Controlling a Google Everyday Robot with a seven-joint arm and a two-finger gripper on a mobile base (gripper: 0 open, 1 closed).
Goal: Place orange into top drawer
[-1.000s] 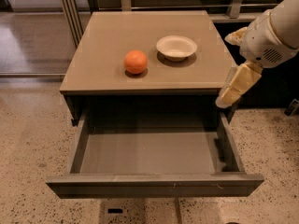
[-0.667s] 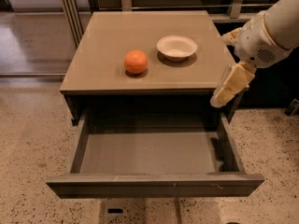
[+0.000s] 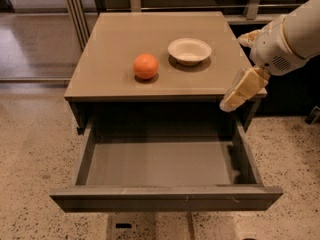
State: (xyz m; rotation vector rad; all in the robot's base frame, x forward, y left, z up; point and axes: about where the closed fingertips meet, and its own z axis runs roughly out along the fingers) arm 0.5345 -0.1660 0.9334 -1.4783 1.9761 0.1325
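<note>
The orange (image 3: 146, 66) rests on the flat tan cabinet top, left of a cream shallow bowl (image 3: 189, 50). The top drawer (image 3: 160, 196) is pulled out wide, its grey-brown interior bare. My gripper (image 3: 231, 100) hangs at the cabinet's right front corner, above the drawer's right side, pointing down and left. It is well to the right of the orange and holds nothing that I can see.
The white arm (image 3: 287, 39) reaches in from the right edge. The tan cabinet top (image 3: 115, 39) carries the orange and bowl. Speckled floor (image 3: 30, 149) lies to the left and front. Metal rails (image 3: 75, 9) stand behind the cabinet at the left.
The gripper has drifted slightly left along the cabinet's right front corner. The orange, bowl and drawer have not moved.
</note>
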